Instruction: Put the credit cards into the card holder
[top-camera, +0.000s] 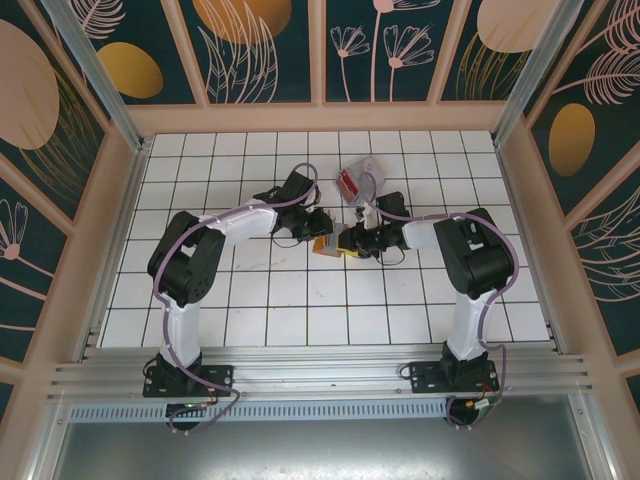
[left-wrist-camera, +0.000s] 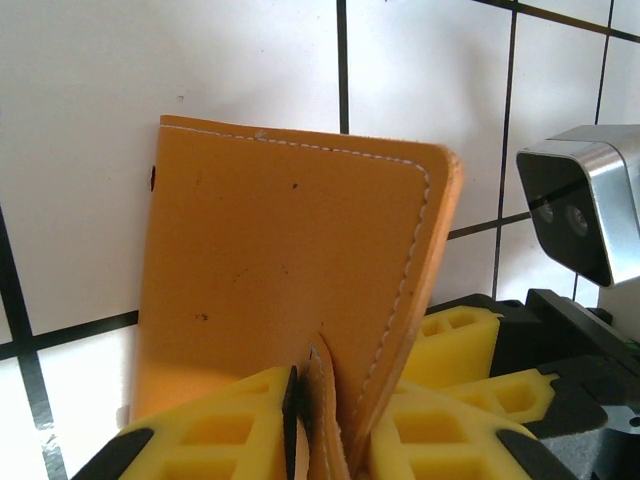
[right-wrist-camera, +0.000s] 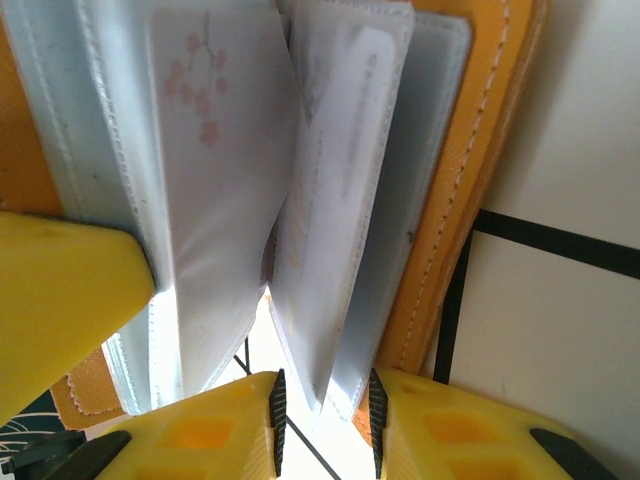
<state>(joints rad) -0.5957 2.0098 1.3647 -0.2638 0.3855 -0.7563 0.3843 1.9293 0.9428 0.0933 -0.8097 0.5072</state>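
Card holder (top-camera: 322, 246) is held open between our arms at the middle of the table (top-camera: 250, 310). Left gripper (left-wrist-camera: 310, 425) is closing on its orange cover. Right gripper (right-wrist-camera: 322, 415) straddles a whitish card (right-wrist-camera: 335, 200) in a sleeve (right-wrist-camera: 400, 150), its long axis pointing straight away from the fingers. Whether they pinch it, we cannot tell.

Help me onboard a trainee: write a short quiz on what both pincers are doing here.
1. True or false: the left pincer is closing on the card holder's orange cover.
2. What lies between the right pincer's jaws? A) a grey sleeve of the holder B) a pen C) nothing
3. What colour is the credit card at the clear box beyond the arms?
Key: 1 true; 2 A; 3 red.
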